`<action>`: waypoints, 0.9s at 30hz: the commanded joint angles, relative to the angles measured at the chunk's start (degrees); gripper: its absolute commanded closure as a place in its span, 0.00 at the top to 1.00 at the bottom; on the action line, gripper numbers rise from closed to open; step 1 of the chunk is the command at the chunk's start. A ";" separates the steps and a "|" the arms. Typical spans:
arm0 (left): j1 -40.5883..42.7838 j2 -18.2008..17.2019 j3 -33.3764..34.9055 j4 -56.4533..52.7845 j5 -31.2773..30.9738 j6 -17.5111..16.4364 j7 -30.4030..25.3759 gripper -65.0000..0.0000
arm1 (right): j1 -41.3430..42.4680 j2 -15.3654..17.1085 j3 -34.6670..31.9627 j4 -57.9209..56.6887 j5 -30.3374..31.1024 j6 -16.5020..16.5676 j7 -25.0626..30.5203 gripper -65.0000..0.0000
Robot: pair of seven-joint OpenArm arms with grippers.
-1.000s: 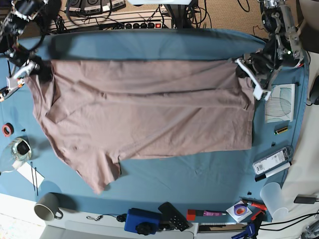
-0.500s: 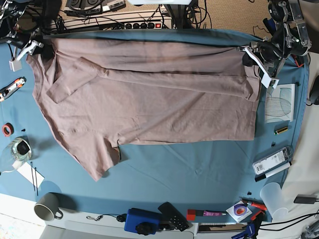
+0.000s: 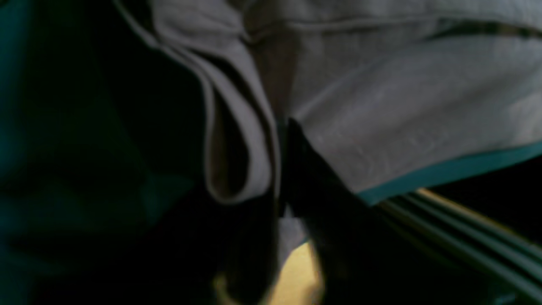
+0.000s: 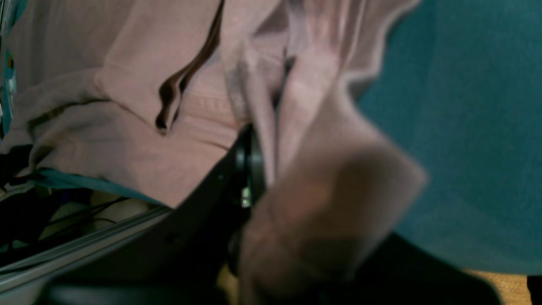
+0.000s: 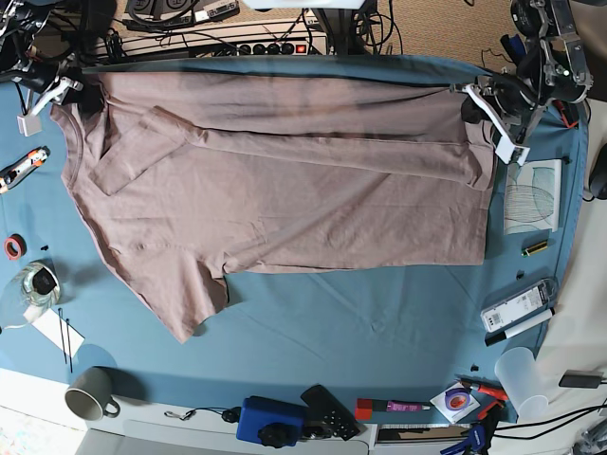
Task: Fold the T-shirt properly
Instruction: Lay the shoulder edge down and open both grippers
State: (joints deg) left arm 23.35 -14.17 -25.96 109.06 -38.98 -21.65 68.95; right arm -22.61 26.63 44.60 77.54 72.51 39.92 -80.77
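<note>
The dusty-pink T-shirt [image 5: 285,180] lies spread across the teal table cover [image 5: 379,322], one sleeve folded over its upper part and the other sleeve pointing toward the near left. My left gripper [image 5: 474,102] sits at the shirt's far right corner. In the left wrist view its dark jaws [image 3: 281,169] stand close together with a fold of the T-shirt [image 3: 402,106] between them. At the far left corner, my right gripper [image 5: 76,93] has cloth in its narrow gap [image 4: 271,140], and the T-shirt [image 4: 106,127] drapes over one finger.
A power strip and cables [image 5: 237,43] run behind the far table edge. A paper pad [image 5: 533,194], remote [image 5: 517,305] and plastic cup [image 5: 520,374] sit at the right. A mug [image 5: 90,391], glass jar [image 5: 33,284] and blue device [image 5: 270,420] line the near left and front.
Over the last second both grippers pulled the shirt's upper edge toward the far table edge, flattening it. In the last half second the arms stayed put and the cloth settled slightly.
</note>
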 commanded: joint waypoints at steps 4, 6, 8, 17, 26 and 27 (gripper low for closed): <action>0.44 -0.59 -0.22 0.79 0.79 -0.72 -2.47 0.44 | 0.57 2.16 0.55 0.85 1.60 0.08 0.77 0.24; 0.42 -0.59 -0.22 1.79 0.81 -0.72 -2.58 0.46 | 0.59 3.19 0.63 0.85 2.19 0.08 0.77 0.24; 0.44 -0.61 -0.22 3.78 0.85 -0.72 -2.56 0.46 | 1.07 3.98 1.73 0.85 2.91 0.08 0.77 0.24; 0.68 -0.59 -3.15 13.29 6.32 1.27 -5.90 0.46 | 8.59 4.17 14.67 0.85 7.69 0.08 0.77 0.24; 0.66 -0.61 -9.03 13.38 6.43 1.46 -8.63 0.46 | 12.15 7.91 15.08 0.85 11.04 0.08 0.77 0.24; 0.61 -0.61 -9.53 13.38 6.38 1.46 -9.03 0.46 | 12.15 8.07 15.08 0.85 11.02 0.08 0.77 0.24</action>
State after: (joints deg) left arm 24.08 -14.17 -35.24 121.45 -32.12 -20.16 61.23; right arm -10.68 32.84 59.20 77.58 82.21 39.92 -81.01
